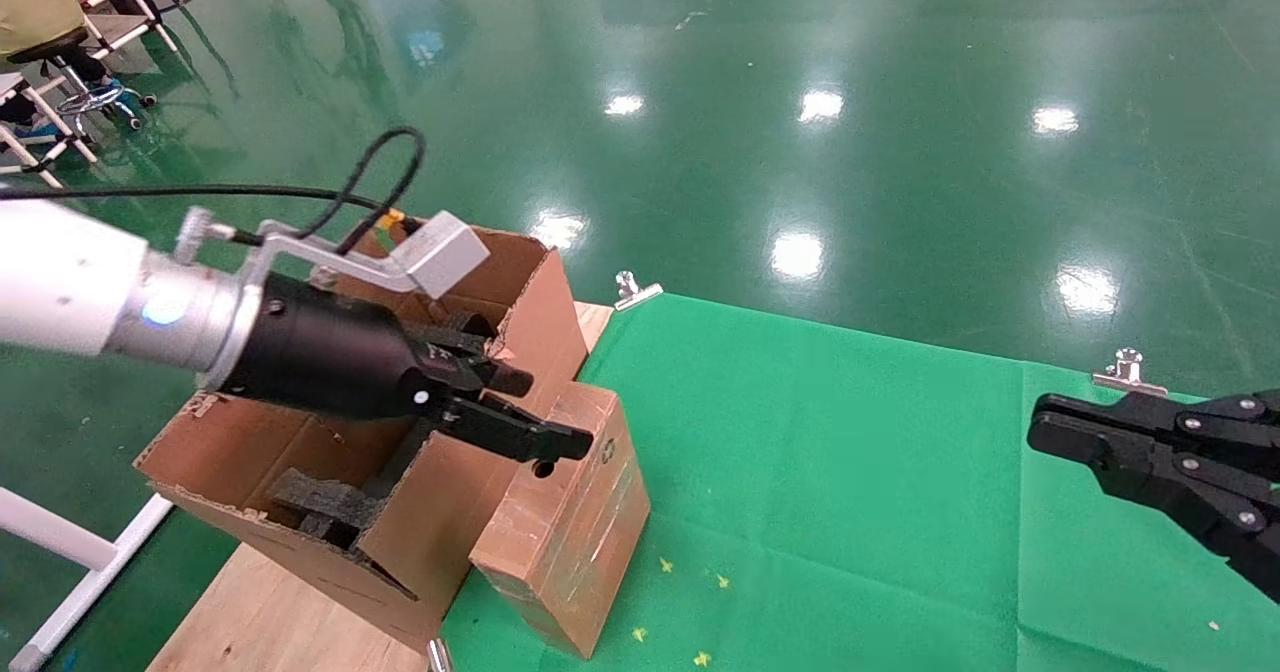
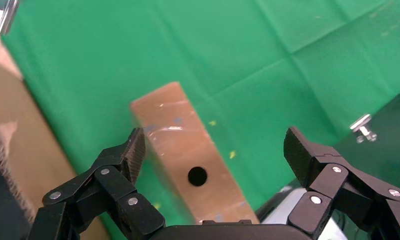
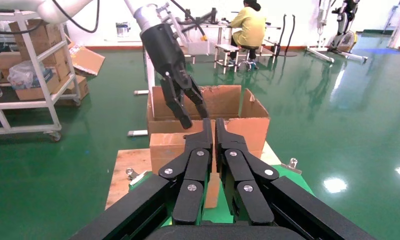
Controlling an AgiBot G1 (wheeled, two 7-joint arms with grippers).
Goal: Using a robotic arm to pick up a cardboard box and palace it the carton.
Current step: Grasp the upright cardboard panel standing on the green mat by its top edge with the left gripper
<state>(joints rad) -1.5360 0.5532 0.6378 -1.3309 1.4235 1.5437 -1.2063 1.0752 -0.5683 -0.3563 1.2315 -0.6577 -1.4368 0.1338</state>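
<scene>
I'm hovering left gripper (image 1: 535, 414), fingers (image 2: 132, 150) spread wide | cardboard box (image 2: 185, 155) lying below and between them on counter (image 1: 850, 452), standing apart from carton (image 1: 300, 452) | risk: near finger clipping box edge, tipping it | right gripper (image 3: 211, 135) parked, fingers pressed together.

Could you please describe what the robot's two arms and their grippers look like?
The left arm is white, with a silver collar, a black cylindrical wrist, a grey boxy mount and a looping black cable; the left gripper has black linkage fingers with silver rivets. The right gripper is all black, with similar riveted links.
</scene>
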